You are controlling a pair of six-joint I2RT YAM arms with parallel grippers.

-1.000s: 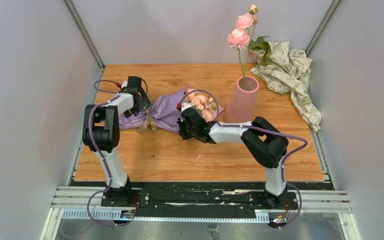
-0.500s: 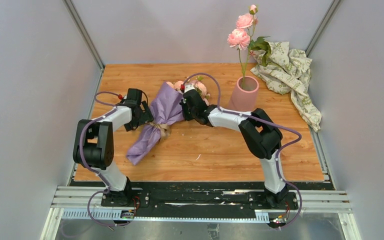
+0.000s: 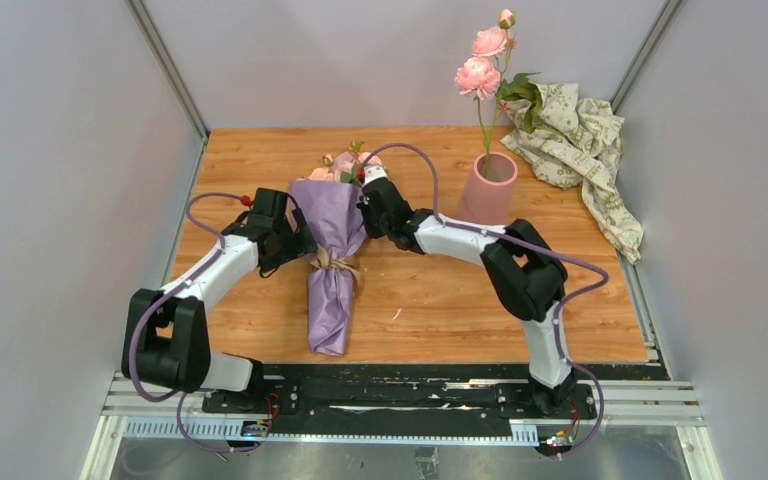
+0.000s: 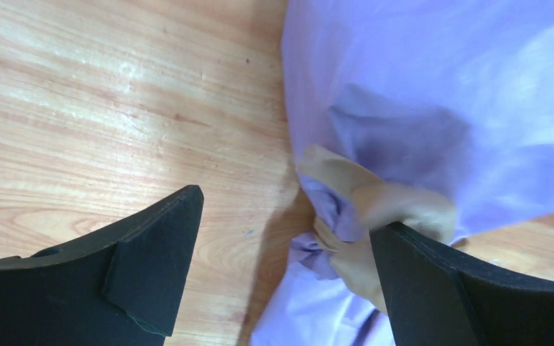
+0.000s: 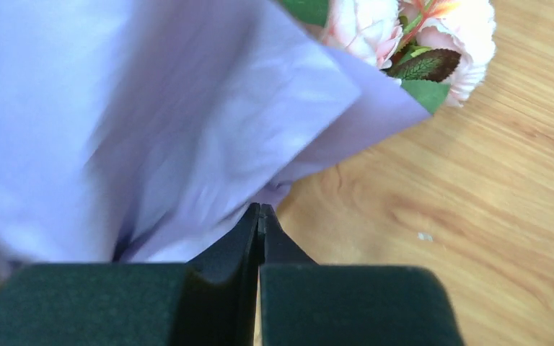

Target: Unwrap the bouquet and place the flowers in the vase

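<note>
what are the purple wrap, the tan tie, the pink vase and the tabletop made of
bouquet wrap: thin matte lilac paper by the look, perhaps tissue; it folds and creases softly.
ribbon: flat, dull tan band, paper or fabric; I cannot tell which.
vase: smooth matte pink, ceramic or plastic; no glare.
table: wood or wood-look laminate; grain lines, slight sheen.

The bouquet (image 3: 332, 240) paper looks matt and smooth; the table (image 3: 440, 300) is glossy wood.

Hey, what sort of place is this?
Probably a robotics lab test cell: the left arm and right arm are bolted to a metal rail, with a wooden tabletop and plain grey enclosure walls.
</note>
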